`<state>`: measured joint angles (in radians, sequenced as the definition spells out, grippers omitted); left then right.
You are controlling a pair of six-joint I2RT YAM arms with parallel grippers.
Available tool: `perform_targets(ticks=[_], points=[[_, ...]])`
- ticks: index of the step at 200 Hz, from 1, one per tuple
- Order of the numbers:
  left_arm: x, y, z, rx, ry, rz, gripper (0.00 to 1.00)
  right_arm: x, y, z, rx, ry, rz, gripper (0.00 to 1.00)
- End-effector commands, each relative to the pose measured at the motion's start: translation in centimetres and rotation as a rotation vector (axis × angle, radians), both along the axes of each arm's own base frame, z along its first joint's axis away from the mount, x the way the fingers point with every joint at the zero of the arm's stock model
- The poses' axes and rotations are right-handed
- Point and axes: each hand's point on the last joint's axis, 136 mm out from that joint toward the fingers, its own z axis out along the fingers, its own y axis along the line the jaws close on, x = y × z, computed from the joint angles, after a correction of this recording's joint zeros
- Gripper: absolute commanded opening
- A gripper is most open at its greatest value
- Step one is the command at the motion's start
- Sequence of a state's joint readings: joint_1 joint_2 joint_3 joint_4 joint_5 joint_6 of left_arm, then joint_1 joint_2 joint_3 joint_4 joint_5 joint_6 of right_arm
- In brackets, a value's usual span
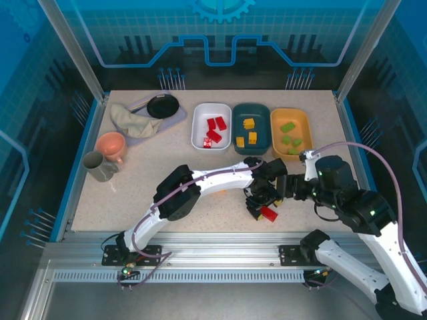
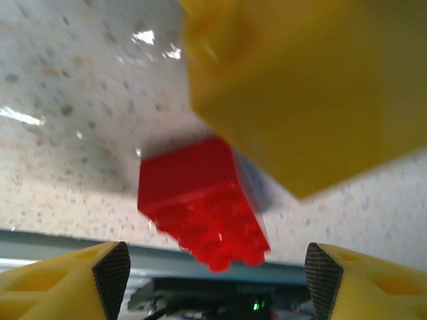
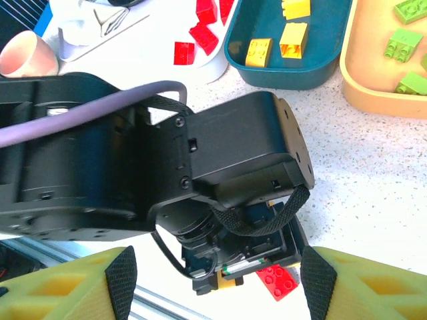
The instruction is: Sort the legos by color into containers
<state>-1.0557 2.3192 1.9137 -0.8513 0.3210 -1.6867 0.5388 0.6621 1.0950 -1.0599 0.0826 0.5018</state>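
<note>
A red lego [image 1: 269, 213] lies on the table close to the front edge. My left gripper [image 1: 259, 208] stands over it, open; in the left wrist view the red lego [image 2: 200, 203] sits just beyond my left gripper [image 2: 217, 273], untouched. A blurred yellow shape [image 2: 307, 87], probably a right finger, hangs close above it. My right gripper [image 3: 217, 280] is open and empty, facing the left wrist, with the red lego [image 3: 278, 279] beneath. The white container [image 1: 197, 127] has red legos, the teal container [image 1: 235, 127] yellow ones, the orange container [image 1: 308, 130] green ones.
A pink bowl [image 1: 111, 147] and grey mug [image 1: 99, 167] stand at the left. A cloth [image 1: 133, 121] and a black disc [image 1: 163, 105] lie at the back left. The two arms crowd together near the front rail [image 1: 220, 233].
</note>
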Motion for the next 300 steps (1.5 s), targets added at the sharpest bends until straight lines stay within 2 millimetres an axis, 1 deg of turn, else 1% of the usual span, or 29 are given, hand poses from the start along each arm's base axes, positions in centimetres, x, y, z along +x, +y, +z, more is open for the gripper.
perform_targets(ticks=[1,18,32,48,80,102,111,126,135,151,165,183,194,198,200,206,208,220,236,237,243,255,269,282,292,300], points=[[0.8,-0.2,-0.8,0.049,-0.018,0.099,0.71,-0.8,-0.6,0.5,0.001,-0.007,-0.01,0.69],[1.3,-0.5,-1.5,0.059,-0.026,0.117,0.66,-0.9,-0.7,0.5,0.0,-0.008,-0.012,0.69],[1.4,-0.4,-2.0,0.072,-0.025,0.126,0.57,-1.0,-0.8,0.4,0.001,-0.01,-0.013,0.69],[1.0,-0.2,-2.4,0.091,-0.01,0.137,0.48,-1.0,-0.8,0.3,0.001,-0.008,-0.015,0.69],[0.3,0.2,-3.2,0.118,0.015,0.135,0.42,-0.8,-0.8,0.3,0.003,-0.012,-0.023,0.69],[0.4,0.1,-3.4,0.112,0.005,0.133,0.31,-0.6,-0.8,0.2,0.003,-0.012,-0.029,0.69],[0.8,0.0,-3.3,0.101,-0.011,0.129,0.29,-0.6,-0.8,0.1,0.003,-0.01,-0.031,0.69],[1.5,-0.4,-2.0,0.07,-0.05,0.117,0.28,-0.6,-0.9,0.1,-0.002,-0.013,-0.034,0.69],[2.1,-0.5,-0.8,0.053,-0.078,0.107,0.28,-0.6,-1.0,0.3,-0.005,-0.018,-0.037,0.69],[3.5,-0.3,2.0,0.017,-0.138,0.095,0.28,-0.4,-1.1,0.9,-0.007,-0.036,-0.039,0.69],[4.8,0.5,4.6,-0.006,-0.191,0.1,0.28,-0.1,-1.0,2.1,0.006,-0.067,-0.04,0.7],[6.8,2.4,7.7,-0.015,-0.263,0.112,0.28,0.6,-0.3,4.2,0.045,-0.113,-0.031,0.71],[8.1,3.9,9.5,-0.019,-0.311,0.126,0.28,1.3,0.5,5.6,0.079,-0.143,-0.011,0.72],[8.7,4.7,9.9,-0.013,-0.326,0.133,0.28,1.6,0.8,6.0,0.089,-0.152,-0.006,0.73],[8.9,4.8,10.5,-0.021,-0.339,0.133,0.27,1.7,1.0,6.1,0.094,-0.152,-0.002,0.73],[9.8,6.0,11.0,-0.006,-0.362,0.147,0.28,2.2,1.5,6.6,0.11,-0.158,0.006,0.73],[10.0,6.3,11.5,-0.008,-0.374,0.149,0.27,2.4,1.7,6.7,0.117,-0.159,0.011,0.74],[12.0,8.7,12.4,0.01,-0.423,0.179,0.28,3.4,3.0,7.4,0.157,-0.161,0.041,0.74],[14.6,11.5,13.6,0.023,-0.488,0.205,0.28,4.9,4.6,7.2,0.218,-0.129,0.075,0.74],[15.1,11.9,13.7,0.025,-0.491,0.219,0.27,5.0,4.7,7.2,0.223,-0.128,0.078,0.74],[16.5,13.0,14.2,0.029,-0.529,0.226,0.27,5.5,5.4,7.1,0.249,-0.114,0.092,0.74],[18.9,15.5,14.9,0.059,-0.588,0.238,0.28,6.7,6.3,6.3,0.301,-0.068,0.102,0.74],[21.9,18.0,15.6,0.084,-0.654,0.242,0.28,8.0,7.1,5.5,0.338,-0.025,0.099,0.74],[24.3,20.7,16.0,0.159,-0.709,0.223,0.27,8.9,7.7,5.0,0.344,-0.008,0.103,0.73],[26.0,22.5,16.1,0.212,-0.75,0.197,0.28,9.7,8.0,4.6,0.336,0.0,0.107,0.73],[27.3,23.5,16.1,0.253,-0.784,0.164,0.27,10.3,8.2,4.2,0.321,0.01,0.109,0.73]])
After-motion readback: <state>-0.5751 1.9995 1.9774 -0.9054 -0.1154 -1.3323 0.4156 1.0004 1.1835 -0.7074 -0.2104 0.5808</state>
